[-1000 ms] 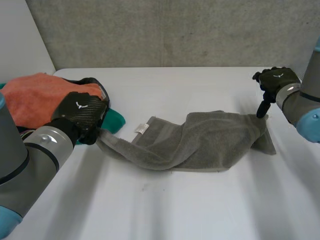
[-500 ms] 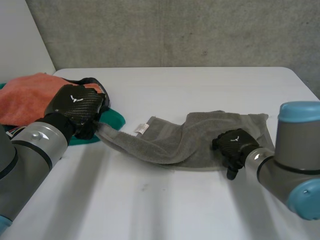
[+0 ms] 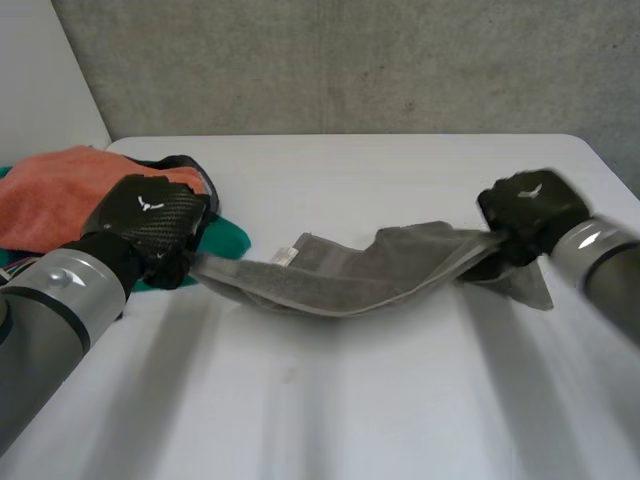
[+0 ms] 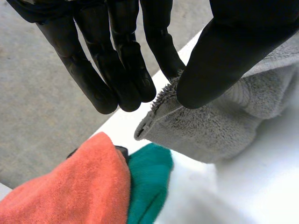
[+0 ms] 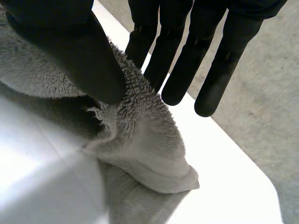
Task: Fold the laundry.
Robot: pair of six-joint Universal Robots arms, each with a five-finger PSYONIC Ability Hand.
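Note:
A grey towel (image 3: 370, 275) hangs slack between my two hands just above the white table (image 3: 330, 400). My left hand (image 3: 150, 225) pinches the towel's left corner (image 4: 161, 100) between thumb and a finger. At the towel's right end, my right hand (image 3: 525, 215) pinches an edge (image 5: 133, 88) the same way, thumb against fingers. The towel's far right end (image 3: 530, 290) still lies on the table below that hand. A small white label (image 3: 283, 257) shows on the towel near its left part.
A pile of laundry lies at the table's left edge: an orange cloth (image 3: 60, 195), a teal cloth (image 3: 230, 240) and a dark piece (image 3: 185, 165). The same orange cloth (image 4: 74, 186) and teal cloth (image 4: 147, 179) lie beneath my left hand. A grey wall stands behind the table.
My right hand came down from the far right onto the towel's near edge, closed on it and lifted it to the right. The towel now sags between both hands. The left hand kept its grip.

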